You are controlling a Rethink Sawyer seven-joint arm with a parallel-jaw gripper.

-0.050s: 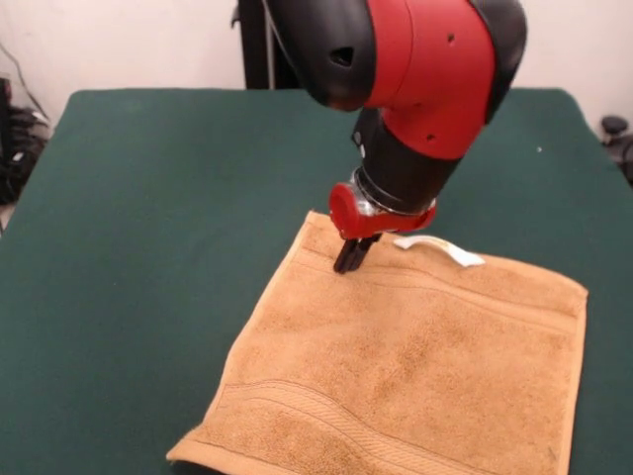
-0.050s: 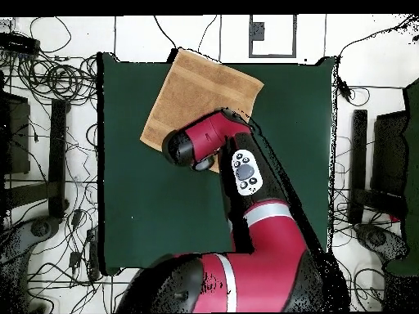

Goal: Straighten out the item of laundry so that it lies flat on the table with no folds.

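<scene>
Out on the left there is only bare dark green counter (image 1: 148, 218), and then the towel (image 1: 415, 366) comes in, tan and golden-brown terry, spread across the right-hand near part of the front view and running off the bottom edge. It looks soft and light, the kind of cloth that will drag and bunch rather than slide as a sheet, so I'd judge a pinch at a corner or along a hem the sensible hold, never the middle. Woven border bands run along the near edge and again along the far edge, and the surface reads mostly flat, with a slight lift along the left edge. Moving right, the gripper (image 1: 350, 256) is down at the far edge near the far left corner, its dark tips drawn close together and touching the cloth; whether any terry is actually nipped between them I cannot tell from here. Just right of it lies the small white loop tag (image 1: 441, 248), flopped on the far hem.
</scene>
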